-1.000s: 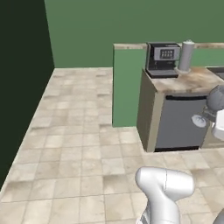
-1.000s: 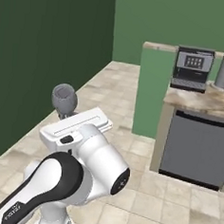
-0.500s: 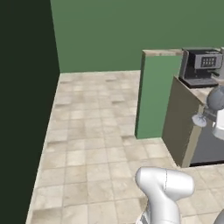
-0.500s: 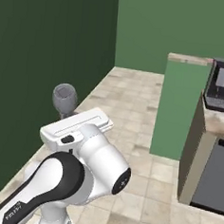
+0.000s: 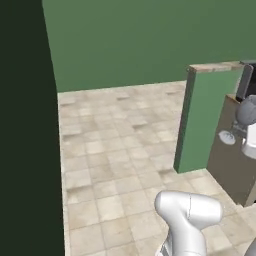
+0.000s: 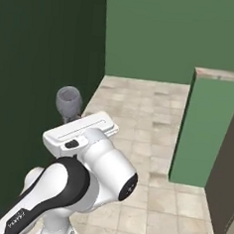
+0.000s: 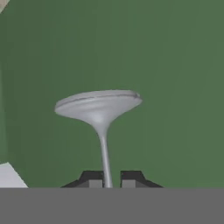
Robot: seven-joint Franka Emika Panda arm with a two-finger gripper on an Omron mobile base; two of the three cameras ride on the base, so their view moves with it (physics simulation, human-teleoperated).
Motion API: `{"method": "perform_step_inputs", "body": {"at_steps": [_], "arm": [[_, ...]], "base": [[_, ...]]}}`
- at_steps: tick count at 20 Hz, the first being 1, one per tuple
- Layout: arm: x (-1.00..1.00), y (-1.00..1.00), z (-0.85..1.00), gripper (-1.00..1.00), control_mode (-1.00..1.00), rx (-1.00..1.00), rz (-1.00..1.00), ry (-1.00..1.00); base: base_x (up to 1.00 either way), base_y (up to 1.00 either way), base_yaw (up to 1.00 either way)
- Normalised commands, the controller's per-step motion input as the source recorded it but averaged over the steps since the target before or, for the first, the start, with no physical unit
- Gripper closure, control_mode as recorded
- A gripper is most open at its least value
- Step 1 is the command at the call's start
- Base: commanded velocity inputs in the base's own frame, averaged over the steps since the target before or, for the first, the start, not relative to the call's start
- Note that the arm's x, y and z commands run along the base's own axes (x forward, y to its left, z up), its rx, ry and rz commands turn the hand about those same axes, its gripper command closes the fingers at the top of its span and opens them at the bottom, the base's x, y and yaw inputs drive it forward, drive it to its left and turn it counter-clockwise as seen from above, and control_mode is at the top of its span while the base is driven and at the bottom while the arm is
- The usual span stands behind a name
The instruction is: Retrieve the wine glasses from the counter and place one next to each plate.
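I have one wine glass [image 7: 99, 114] in the jaws right now: in the hand view they are nearly closed on its thin stem, a fingertip [image 7: 92, 178] on each side, with the round foot spread out beyond them against the green wall [image 6: 160, 33]. In the right base view the bowl of the glass stands up behind the white hand, out over the tiled floor [image 5: 120, 150], well away from any bench. In the left base view I see the glass at the right edge, bowl and foot both showing.

I judge this thing light, stiff and brittle. The stem is its weakest part, and smooth glass between hard fingertips could slip or twist if I swing it fast. Taking it on the stem is workable, since the stem is narrow enough for these jaws, but I want it carried gently and upright, with no knock against the green partition [image 6: 207, 131] nearby. When it goes down, I would lower it flat onto its foot, as a tilted landing could tip it.
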Motion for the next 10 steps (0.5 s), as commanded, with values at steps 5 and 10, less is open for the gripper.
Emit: {"method": "perform_step_inputs", "body": {"at_steps": [5, 10], "arm": [[0.00, 0.00, 0.00, 1.00, 1.00, 0.00, 0.00, 0.00], [0.00, 0.00, 0.00, 1.00, 1.00, 0.00, 0.00, 0.00]], "base": [[1.00, 0.98, -0.57], [1.00, 0.95, -0.59]]}}
